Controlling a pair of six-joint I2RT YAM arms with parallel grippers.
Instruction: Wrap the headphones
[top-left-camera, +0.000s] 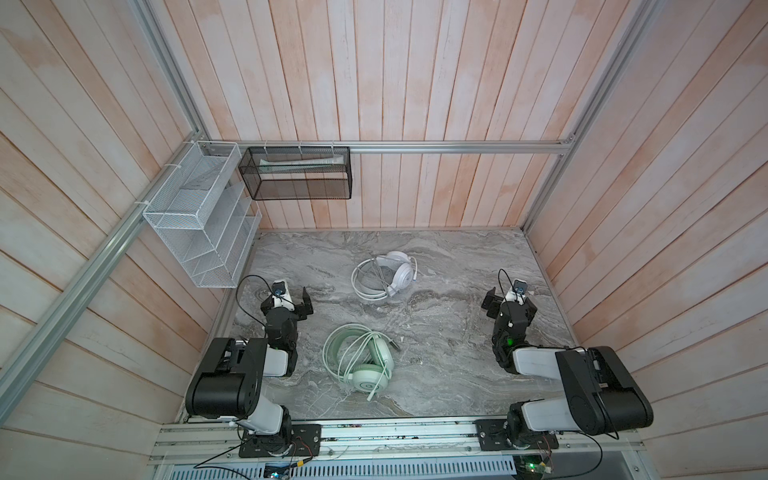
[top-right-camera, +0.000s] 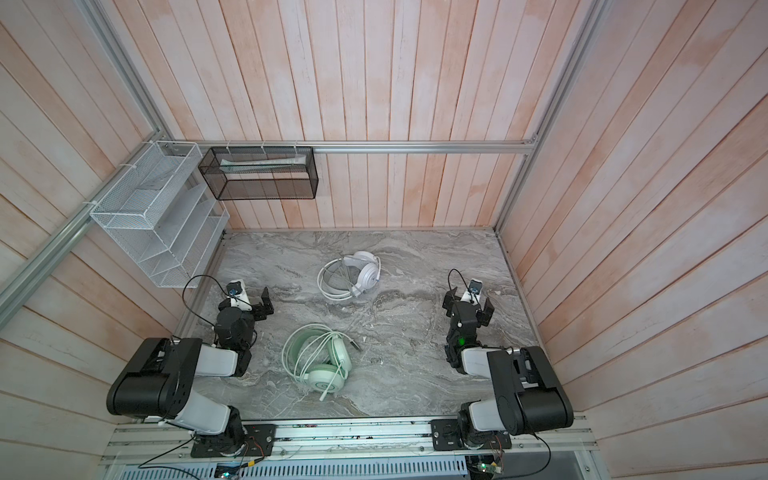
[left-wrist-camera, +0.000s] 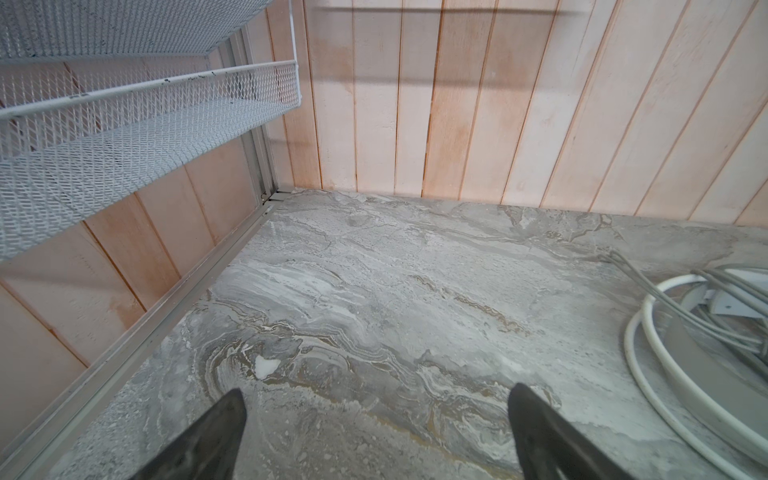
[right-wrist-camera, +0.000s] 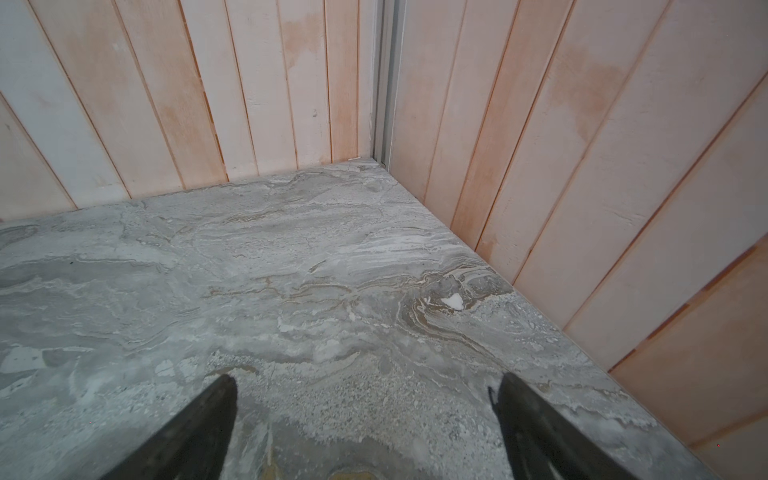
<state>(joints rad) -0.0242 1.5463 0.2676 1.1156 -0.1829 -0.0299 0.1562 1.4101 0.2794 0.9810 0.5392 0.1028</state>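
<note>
Taking the marble table (top-left-camera: 457, 332) as a clock face in both top views, with twelve at the far wall, the white headset (top-left-camera: 386, 274) lies between the centre and twelve o'clock; its headband (top-left-camera: 360, 287) makes a round loop on the nine o'clock side of the earcups, touching them. The mint green headset (top-left-camera: 368, 368) lies between the centre and six o'clock, a little toward seven; its cable (top-left-camera: 338, 347) is coiled in several turns over and around the headband. The two headsets are well apart from each other.

The left gripper (top-left-camera: 297, 305) hangs near nine o'clock, with its jaws spread wide and nothing between them; in the left wrist view the left gripper (left-wrist-camera: 376, 392) shows only bare marble in the gap, and part of the white headband lies near it, not touching. The right gripper (top-left-camera: 510, 305) hangs near three o'clock, also released and empty; the right wrist view (right-wrist-camera: 365, 380) shows the same, facing the table corner.

On the walls, toward ten and eleven o'clock, a white mesh rack (top-left-camera: 195, 232) and a black mesh basket (top-left-camera: 299, 178) are fixed above the table.
</note>
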